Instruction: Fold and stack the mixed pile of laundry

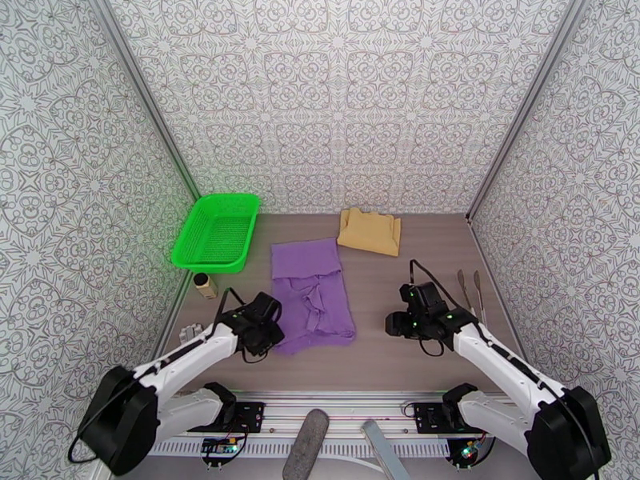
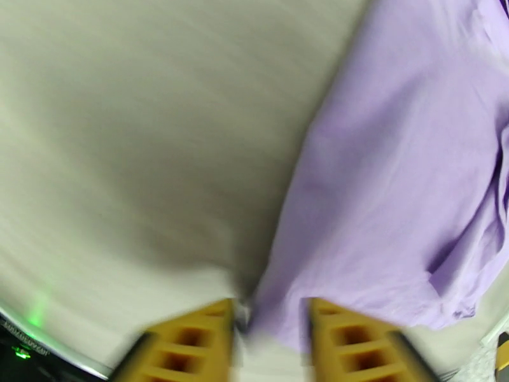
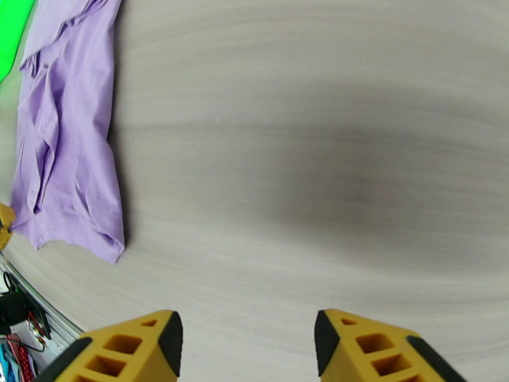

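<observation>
Patterned walls close in a pale wood surface (image 1: 376, 274). At its far edge we see the mustard garment (image 1: 370, 230) lying as a compact, squared packet, so we judge that half of the job done. The purple shirt (image 1: 310, 296) lies mid-surface, just beside the green basket (image 1: 216, 231). It is stretched lengthwise and rumpled, with loose creases down its near half. We judge it only partly folded, and nothing is stacked yet: the two garments lie apart.

Our left gripper (image 2: 270, 311) sits at the shirt's near left corner with its jaws apart. The hem lies in the gap between them, and the blurred wrist view shows no pinch on it. Our right gripper (image 3: 248, 332) hangs over bare surface to the shirt's right, jaws spread wide and holding nothing.

Left to do, as we read it: tidy and finish the purple fold, then stack one garment on the other.
</observation>
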Robot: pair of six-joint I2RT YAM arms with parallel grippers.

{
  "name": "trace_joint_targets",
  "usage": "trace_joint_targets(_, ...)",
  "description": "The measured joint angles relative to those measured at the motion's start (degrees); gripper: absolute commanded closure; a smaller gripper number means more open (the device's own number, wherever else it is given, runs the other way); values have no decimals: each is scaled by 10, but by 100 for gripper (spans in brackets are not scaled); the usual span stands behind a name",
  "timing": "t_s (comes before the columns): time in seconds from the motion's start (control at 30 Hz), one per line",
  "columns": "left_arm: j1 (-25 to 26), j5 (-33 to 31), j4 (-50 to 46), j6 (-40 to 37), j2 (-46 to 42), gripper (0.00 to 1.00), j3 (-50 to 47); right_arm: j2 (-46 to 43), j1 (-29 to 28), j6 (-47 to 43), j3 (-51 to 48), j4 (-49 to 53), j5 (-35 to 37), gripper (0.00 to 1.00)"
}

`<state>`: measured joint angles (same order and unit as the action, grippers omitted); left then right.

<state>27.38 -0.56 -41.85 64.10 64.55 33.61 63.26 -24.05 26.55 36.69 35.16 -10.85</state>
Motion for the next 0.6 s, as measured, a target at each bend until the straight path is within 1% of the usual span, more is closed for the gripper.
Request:
trace_joint_targets(0.03, -4, 0, -10, -10, -10, 1, 3, 7, -3, -6, 0, -7, -1, 38)
trace_joint_targets(0.1, -5, 1, -31, -36, -23, 1, 19, 25, -4, -26, 5, -11, -3, 38)
trace_joint_targets(0.2, 7, -2, -67, -96, -30, 1, 77, 50, -4, -64, 24, -14, -5, 38)
trace_joint_targets(0.27, 21, -13, -100, -148, -17, 0, 140, 62, -4, -88, 41, -19, -13, 38)
trace_joint_targets(0.33, 44, -47, -134, -213, 8, 0, 220, 66, -4, -107, 55, -30, -25, 38)
trace_joint_targets(0.4, 91, -107, -152, -292, 36, 1, 296, 66, -4, -121, 63, -43, -38, 38)
trace_joint_targets(0.47, 152, -170, -137, -405, 41, 1, 338, 65, -4, -131, 65, -58, -49, 37)
trace_joint_targets(0.53, 197, -207, -101, -530, 23, 1, 330, 65, -4, -139, 65, -66, -52, 37)
trace_joint_targets(0.6, 215, -225, -55, -653, -4, 10, 295, 65, -4, -144, 65, -74, -54, 37)
